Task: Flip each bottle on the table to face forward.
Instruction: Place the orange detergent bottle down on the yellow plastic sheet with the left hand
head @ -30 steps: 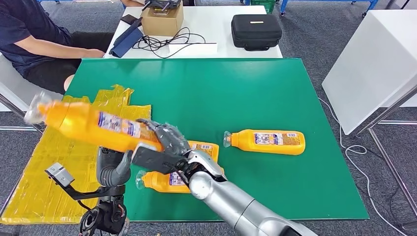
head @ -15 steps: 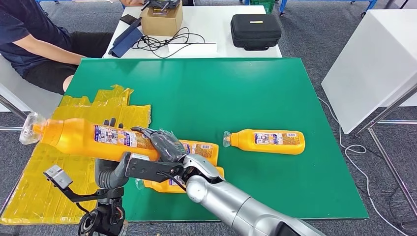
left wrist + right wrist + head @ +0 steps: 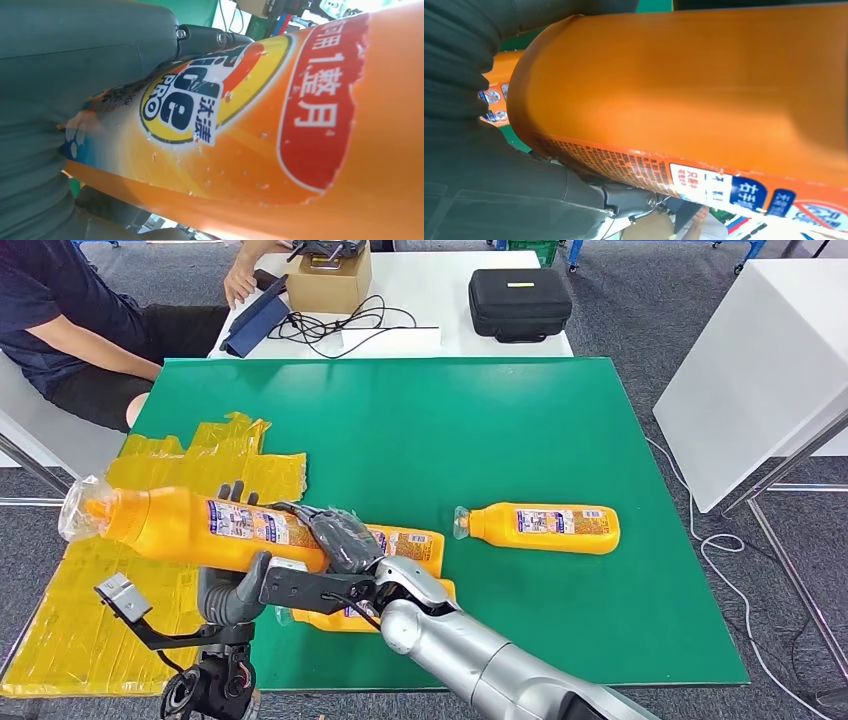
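Both hands are on one orange bottle (image 3: 200, 528) near the table's front left corner. Right hand (image 3: 335, 540) wraps its dark fingers around the fat bottom end, and left hand (image 3: 232, 585) cups the body from below, with fingertips peeking up behind it. The bottle is held up off the green table (image 3: 480, 420), lying almost level, its long way running across toward the left edge, with the cap end (image 3: 85, 512) out over the yellow plastic sheet (image 3: 120, 580). Its small-print label faces up, and the left wrist view shows the big logo on the underside, so I think it needs a roll before it goes down. Three more bottles lie flat: two just under the right hand (image 3: 400, 580), which could get in the way, and one (image 3: 540, 527) well apart toward the right edge. A person (image 3: 60, 320) sits past the far left corner.
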